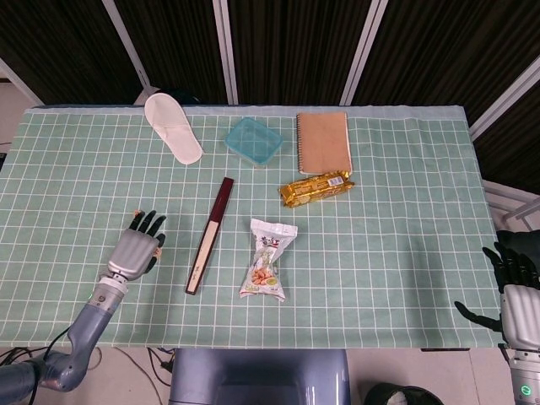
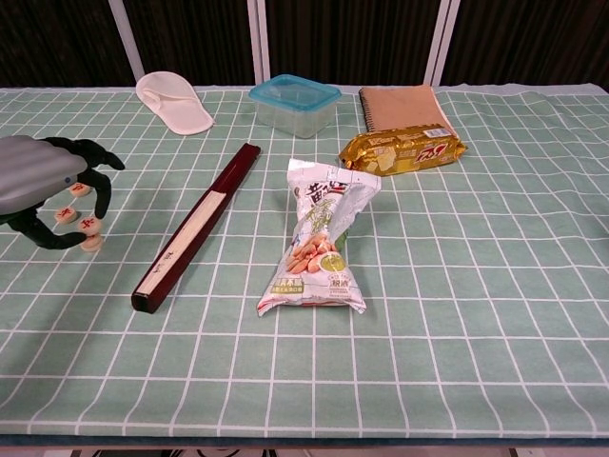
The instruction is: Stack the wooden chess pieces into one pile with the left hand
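The left hand [image 2: 43, 186] hovered over the wooden chess pieces [image 2: 78, 217], its fingers [image 2: 98, 190] curled down around them; whether they grasped one I could not tell. The pieces lay loose on the counter [image 2: 457, 286] beneath the fingers, two of them apparently stacked. A knuckle could nudge one aside and scatter them. Just beyond the fingers lay a folded fan [image 2: 195, 227]. The right hand [image 1: 513, 287] hung empty and released, well apart.

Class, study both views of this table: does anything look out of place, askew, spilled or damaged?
Nothing is spilled or visibly damaged. The white slipper at the far left is the odd one among desk items and snacks. The peanut bag lies with its top crumpled, and the long dark case lies slanted across the cloth's grid. The left hand arches over the chess pieces.
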### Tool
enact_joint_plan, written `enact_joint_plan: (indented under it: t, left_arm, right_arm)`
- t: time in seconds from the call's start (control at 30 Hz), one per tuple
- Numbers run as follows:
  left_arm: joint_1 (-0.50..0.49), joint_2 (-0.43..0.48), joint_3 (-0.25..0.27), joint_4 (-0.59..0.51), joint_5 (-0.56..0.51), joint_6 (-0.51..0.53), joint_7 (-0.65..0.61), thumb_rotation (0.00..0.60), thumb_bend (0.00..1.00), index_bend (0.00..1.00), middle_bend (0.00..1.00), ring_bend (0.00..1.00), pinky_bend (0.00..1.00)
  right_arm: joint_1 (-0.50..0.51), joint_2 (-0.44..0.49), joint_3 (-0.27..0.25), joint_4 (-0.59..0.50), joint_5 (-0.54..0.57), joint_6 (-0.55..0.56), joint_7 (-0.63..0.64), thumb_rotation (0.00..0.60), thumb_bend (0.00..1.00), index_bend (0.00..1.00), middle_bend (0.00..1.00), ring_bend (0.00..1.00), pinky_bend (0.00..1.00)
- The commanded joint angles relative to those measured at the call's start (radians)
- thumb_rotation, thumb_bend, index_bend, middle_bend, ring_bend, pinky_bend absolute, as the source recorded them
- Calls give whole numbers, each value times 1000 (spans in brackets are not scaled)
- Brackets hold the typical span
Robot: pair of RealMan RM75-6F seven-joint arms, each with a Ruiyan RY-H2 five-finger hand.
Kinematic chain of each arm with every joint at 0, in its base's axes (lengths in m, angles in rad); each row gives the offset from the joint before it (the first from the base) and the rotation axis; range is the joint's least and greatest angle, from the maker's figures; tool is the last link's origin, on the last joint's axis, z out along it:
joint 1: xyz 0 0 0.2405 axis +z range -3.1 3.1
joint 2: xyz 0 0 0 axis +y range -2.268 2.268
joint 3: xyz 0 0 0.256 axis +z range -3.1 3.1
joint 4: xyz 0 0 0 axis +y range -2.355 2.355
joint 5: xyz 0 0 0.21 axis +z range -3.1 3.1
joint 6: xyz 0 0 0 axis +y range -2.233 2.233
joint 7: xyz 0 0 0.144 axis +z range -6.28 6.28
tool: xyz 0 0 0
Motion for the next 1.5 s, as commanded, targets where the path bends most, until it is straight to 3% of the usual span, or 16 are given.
enact_joint_plan:
  t: [0.03,1.2,1.5]
  left_arm:
    - [1,-1,2,4,-3,0,-1,600,318,498,110,0,105]
    - [-3,-3,16,10,-25,-3,27,600,316,413,102,0,105]
    - [11,49,-2,-16,-13,45,2,600,316,385,98,0,104]
  right_arm:
    - [0,0,0,0,0,0,0,600,204,114,69,59,0]
    - [0,1,-1,0,-1,-2,1,600,205,114,69,59,0]
    - [0,-1,-1,0,-2,-1,-4,600,205,114,69,59,0]
